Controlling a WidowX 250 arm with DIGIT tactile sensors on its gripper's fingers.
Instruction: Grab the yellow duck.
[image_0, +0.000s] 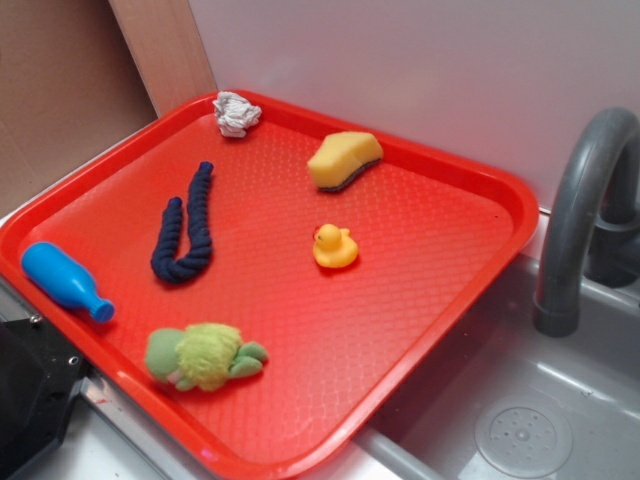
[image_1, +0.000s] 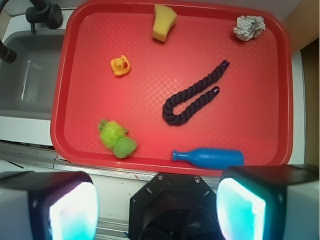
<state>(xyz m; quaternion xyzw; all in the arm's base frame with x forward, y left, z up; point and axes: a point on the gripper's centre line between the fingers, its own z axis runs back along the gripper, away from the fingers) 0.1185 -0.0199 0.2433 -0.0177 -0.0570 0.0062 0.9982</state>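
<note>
On the red tray (image_0: 480, 260) sits the yellow duck (image_0: 334, 247), unobstructed; gripper (image_1: 157, 207) spread wide, fingertips cropped

Your gripper (image_1: 157, 202) hangs high, pointing straight down, its two fingers (image_1: 67, 205) spread wide apart at the bottom edge of the wrist view, holding nothing between them.

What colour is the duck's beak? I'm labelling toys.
Orange, on the yellow duck; it shows best in the exterior view.
</note>
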